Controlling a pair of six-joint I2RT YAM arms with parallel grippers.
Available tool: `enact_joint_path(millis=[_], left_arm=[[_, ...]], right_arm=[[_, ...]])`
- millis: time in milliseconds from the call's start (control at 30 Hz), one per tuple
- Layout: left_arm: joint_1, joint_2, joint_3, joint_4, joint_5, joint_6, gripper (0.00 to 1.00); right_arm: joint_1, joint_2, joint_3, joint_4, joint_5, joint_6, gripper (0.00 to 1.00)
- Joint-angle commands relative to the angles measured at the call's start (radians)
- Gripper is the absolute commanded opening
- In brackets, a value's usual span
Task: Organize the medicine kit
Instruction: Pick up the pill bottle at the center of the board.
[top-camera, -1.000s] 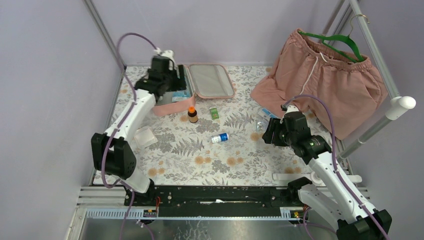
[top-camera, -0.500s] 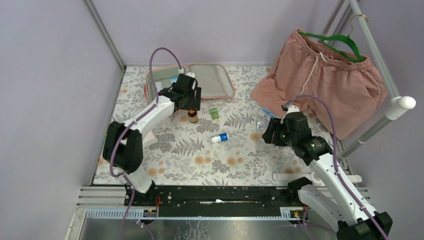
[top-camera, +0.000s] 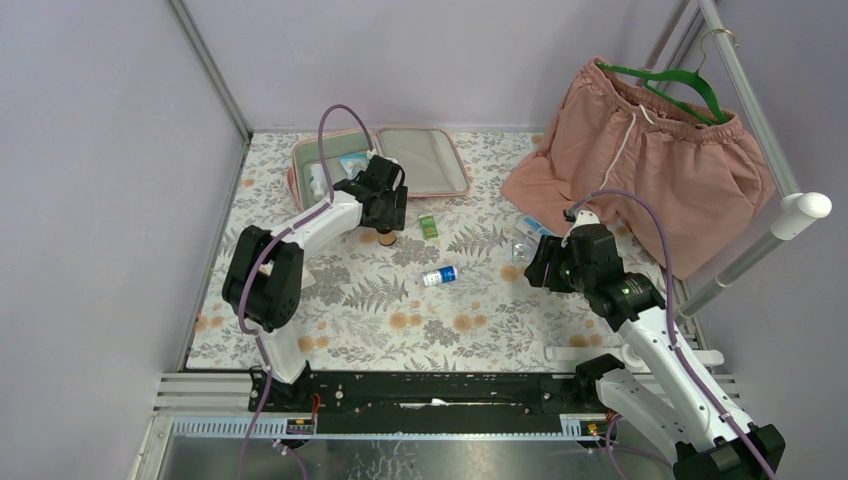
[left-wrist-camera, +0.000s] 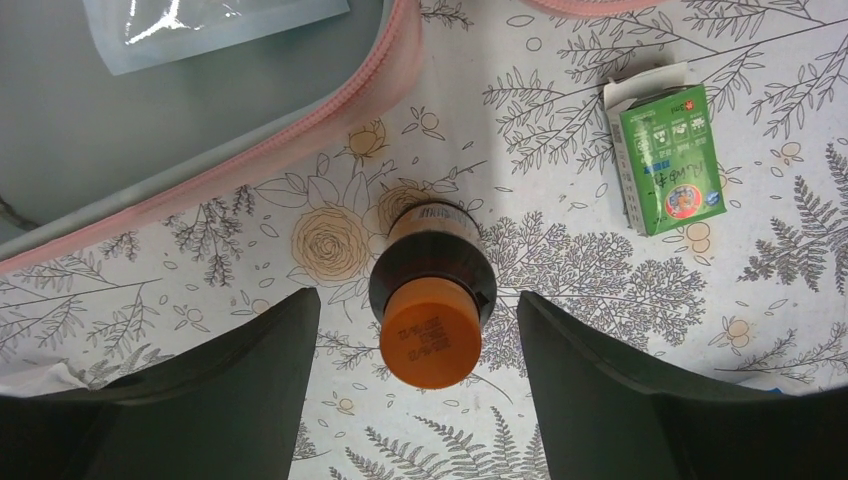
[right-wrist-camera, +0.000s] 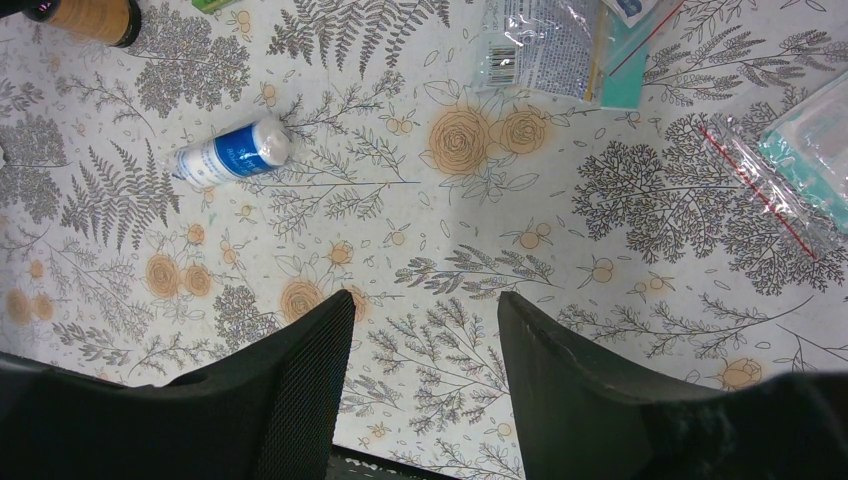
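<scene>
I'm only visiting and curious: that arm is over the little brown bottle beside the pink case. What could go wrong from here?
The brown bottle stands upright between the fingers of the open left gripper. If one finger touches first, the bottle might tip and roll. The medicine kit has its rim close beside the bottle, so a finger could snag it. The green box might get nudged too.

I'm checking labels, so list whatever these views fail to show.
- Brown glass bottle with orange cap: left wrist view looks down on it, label unreadable; top view, left gripper covers most of it.
- Pink soft zip case: top view, left arm hides part of its contents; left wrist view's edge cuts it off.
- Clear plastic packets: right wrist view's edges crop them.
- Small green box: print too small.
</scene>
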Motion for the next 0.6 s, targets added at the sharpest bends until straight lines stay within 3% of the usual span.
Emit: enact_joint_path(millis=[0, 267, 567], left_arm=[[-0.011, 0.021, -0.007, 0.059, 0.0, -0.026, 0.78], [-0.016, 0.032, -0.008, 0.06, -0.001, -0.016, 0.6], [-0.016, 0.042, 0.0, 0.053, 0.003, -0.012, 0.51]], right_arm=[[0.003, -0.007, -0.002, 0.017, -0.014, -0.008, 0.63], [0.003, -0.006, -0.002, 0.018, -0.01, -0.008, 0.63], [0.003, -0.011, -0.003, 0.017, -0.007, -0.007, 0.63]])
